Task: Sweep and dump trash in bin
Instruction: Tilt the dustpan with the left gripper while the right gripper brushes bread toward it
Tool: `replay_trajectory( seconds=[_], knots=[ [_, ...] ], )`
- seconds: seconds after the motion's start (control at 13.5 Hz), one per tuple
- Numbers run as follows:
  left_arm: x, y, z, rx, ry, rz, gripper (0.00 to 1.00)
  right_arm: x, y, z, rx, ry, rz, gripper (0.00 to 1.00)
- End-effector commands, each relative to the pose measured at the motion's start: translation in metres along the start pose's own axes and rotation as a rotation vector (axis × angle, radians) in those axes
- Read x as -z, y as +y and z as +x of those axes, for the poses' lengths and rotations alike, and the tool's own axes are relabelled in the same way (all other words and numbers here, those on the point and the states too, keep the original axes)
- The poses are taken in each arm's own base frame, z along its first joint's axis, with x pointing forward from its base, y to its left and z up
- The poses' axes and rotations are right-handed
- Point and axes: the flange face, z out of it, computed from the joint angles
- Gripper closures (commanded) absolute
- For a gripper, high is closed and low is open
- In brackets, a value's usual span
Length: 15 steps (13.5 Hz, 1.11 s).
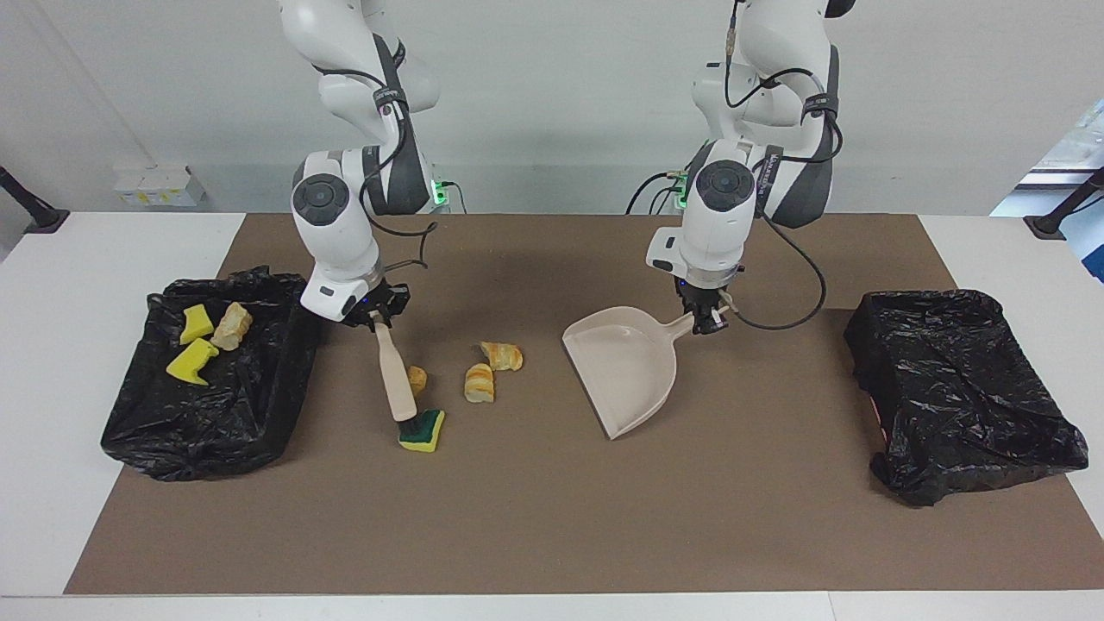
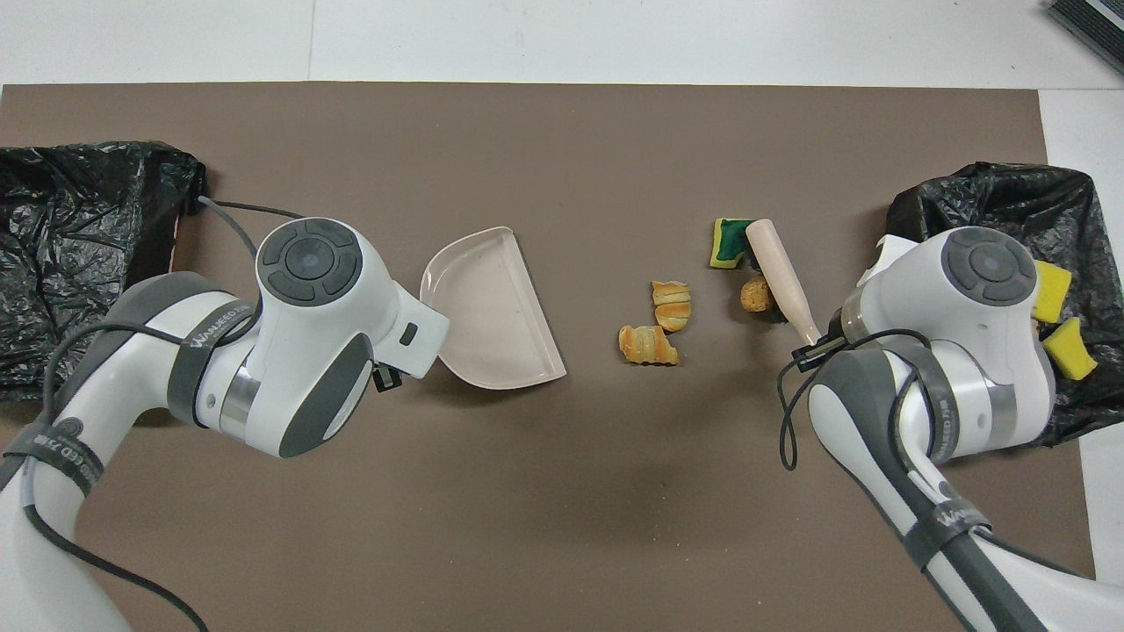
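My right gripper (image 1: pixel 373 316) is shut on the handle of the beige brush (image 1: pixel 393 379). The brush slants down so that its bristles touch a green-and-yellow sponge (image 1: pixel 423 429) (image 2: pixel 727 242). A small bread lump (image 1: pixel 417 378) (image 2: pixel 753 294) lies beside the brush handle. Two more bread lumps (image 1: pixel 479 383) (image 1: pixel 502 354) lie between the brush and the dustpan. My left gripper (image 1: pixel 704 321) is shut on the handle of the beige dustpan (image 1: pixel 625 371) (image 2: pixel 487 316), whose open mouth faces this trash. The black-lined bin (image 1: pixel 259 414) at the right arm's end holds two yellow sponges (image 1: pixel 191 360) and a bread lump (image 1: pixel 231 325).
A second black-lined bin (image 1: pixel 962 388) (image 2: pixel 70 254) sits at the left arm's end of the brown mat (image 1: pixel 552 517). A cable loops from each wrist. White table shows around the mat.
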Motion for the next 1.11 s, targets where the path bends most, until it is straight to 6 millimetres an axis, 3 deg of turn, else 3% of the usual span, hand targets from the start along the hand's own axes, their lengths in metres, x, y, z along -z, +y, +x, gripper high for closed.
replay_trajectory(
  seconds=[0.0, 0.22, 0.37, 0.52, 0.67, 0.82, 1.04],
  knots=[
    [0.004, 0.011, -0.012, -0.139, 0.023, 0.046, 1.00, 0.011, -0.003, 0.001, 0.024, -0.008, 0.010, 1.00],
    [-0.004, 0.014, -0.014, -0.247, 0.047, 0.086, 1.00, 0.052, 0.006, 0.006, 0.010, -0.028, 0.008, 1.00],
    [-0.011, 0.016, -0.010, -0.259, 0.039, 0.085, 1.00, 0.047, 0.025, 0.003, -0.017, -0.011, -0.002, 1.00],
    [-0.012, 0.012, -0.012, -0.236, 0.050, 0.097, 1.00, 0.032, 0.034, 0.005, -0.041, 0.015, -0.009, 1.00],
    [-0.013, 0.017, -0.009, -0.150, 0.052, 0.091, 1.00, 0.009, 0.031, 0.014, -0.085, 0.009, -0.011, 1.00],
    [-0.022, 0.025, 0.003, -0.061, 0.050, 0.079, 1.00, -0.009, 0.023, 0.025, -0.109, 0.011, -0.031, 1.00],
    [-0.026, 0.028, 0.001, -0.002, 0.041, 0.065, 1.00, -0.029, -0.008, 0.036, -0.119, -0.016, -0.033, 1.00]
  ],
)
